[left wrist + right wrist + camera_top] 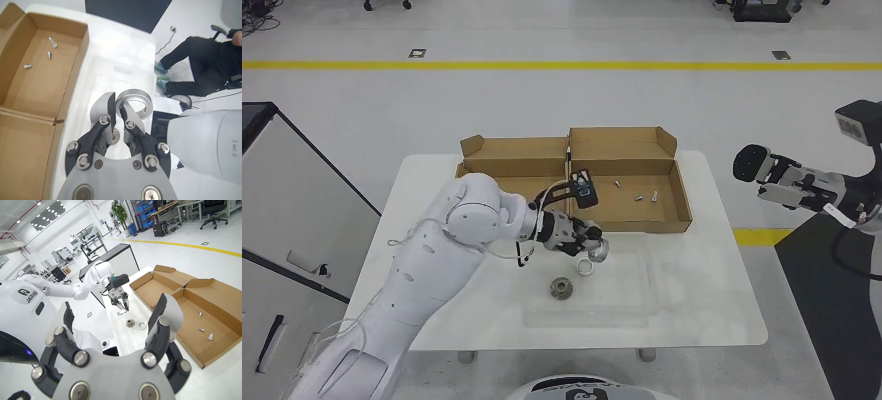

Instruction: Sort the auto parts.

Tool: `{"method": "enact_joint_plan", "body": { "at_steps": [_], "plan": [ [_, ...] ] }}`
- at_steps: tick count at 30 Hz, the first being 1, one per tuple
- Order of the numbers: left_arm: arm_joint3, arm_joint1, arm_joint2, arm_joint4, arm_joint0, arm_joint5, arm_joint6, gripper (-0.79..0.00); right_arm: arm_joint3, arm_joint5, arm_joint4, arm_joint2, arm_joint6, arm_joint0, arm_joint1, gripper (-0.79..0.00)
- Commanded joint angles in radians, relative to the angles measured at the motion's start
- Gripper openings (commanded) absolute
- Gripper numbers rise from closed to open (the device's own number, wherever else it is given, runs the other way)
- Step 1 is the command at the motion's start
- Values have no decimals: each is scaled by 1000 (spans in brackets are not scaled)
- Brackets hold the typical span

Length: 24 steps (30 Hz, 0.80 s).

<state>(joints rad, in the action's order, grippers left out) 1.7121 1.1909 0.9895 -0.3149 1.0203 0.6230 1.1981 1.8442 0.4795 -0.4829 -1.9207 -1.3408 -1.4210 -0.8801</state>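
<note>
The left pincer (118, 111) is clamped on the wall of a metal ring (134, 103), with one finger inside it and one outside. It holds the ring above the 12 o'clock edge of a clear tray (637, 300) on the white counter (712, 290). In the tray lie a second ring (585, 267) and, at its 7 o'clock, a flanged hub (562, 289). Two cardboard boxes sit side by side at the counter's 12 o'clock side. Beside the left box (507, 165), the right box (667, 215) holds three bolts (639, 196). The right pincer (762, 178) hangs off the counter at 3 o'clock, its fingers spread wide.
</note>
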Motion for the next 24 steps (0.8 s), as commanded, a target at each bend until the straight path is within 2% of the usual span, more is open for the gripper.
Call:
{"method": "enact_joint_plan", "body": {
  "at_steps": [1,11,24],
  "plan": [
    [1,-14,12,58,1,22,-23,-785,0,0,0,0,0,0,0,0],
    [21,-70,15,309,-42,173,-173,-785,0,0,0,0,0,0,0,0],
    [8,-137,-40,488,-149,345,-346,-785,0,0,0,0,0,0,0,0]
  ]
}}
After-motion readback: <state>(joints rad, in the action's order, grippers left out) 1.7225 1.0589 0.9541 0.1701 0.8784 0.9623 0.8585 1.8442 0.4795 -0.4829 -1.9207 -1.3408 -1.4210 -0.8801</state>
